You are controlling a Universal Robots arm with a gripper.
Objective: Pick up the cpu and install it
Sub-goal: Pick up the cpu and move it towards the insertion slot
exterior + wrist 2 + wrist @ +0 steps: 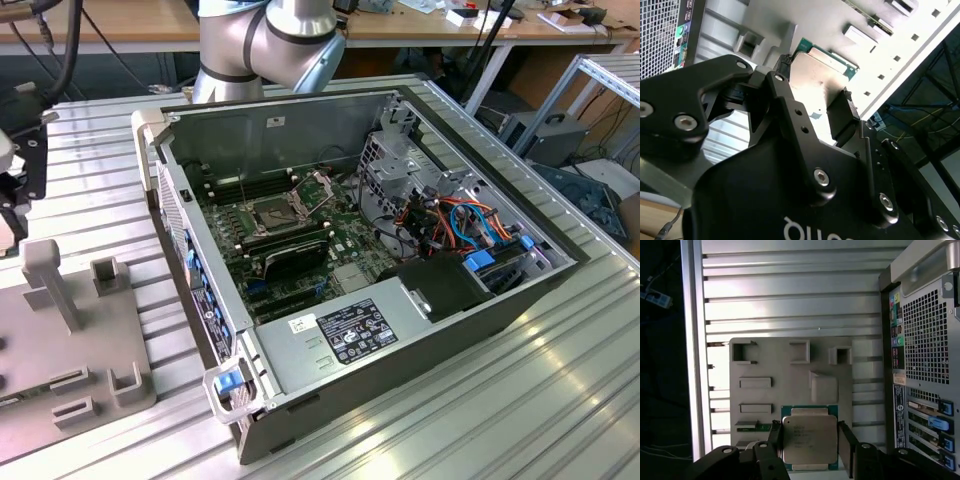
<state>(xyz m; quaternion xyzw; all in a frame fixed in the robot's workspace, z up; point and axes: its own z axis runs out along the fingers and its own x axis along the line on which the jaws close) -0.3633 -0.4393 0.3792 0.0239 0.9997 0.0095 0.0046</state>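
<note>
Ribbed tabletop (790, 300) with grey holder (790, 382). Pincer (809, 426) straddles the cpu (809, 440) and grips it. Best clamped evenly by opposite edges, kept level.

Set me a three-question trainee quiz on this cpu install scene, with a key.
1. True or false: the gripper is shut on the cpu.
2. In the first wrist view, the cpu hangs over: A) the grey fixture plate; B) a keyboard; C) a cardboard box.
3. Fill in: in the exterior view, the hinged frame of the socket is ____ (raised or closed).
Key: 1 true; 2 A; 3 raised.
</note>
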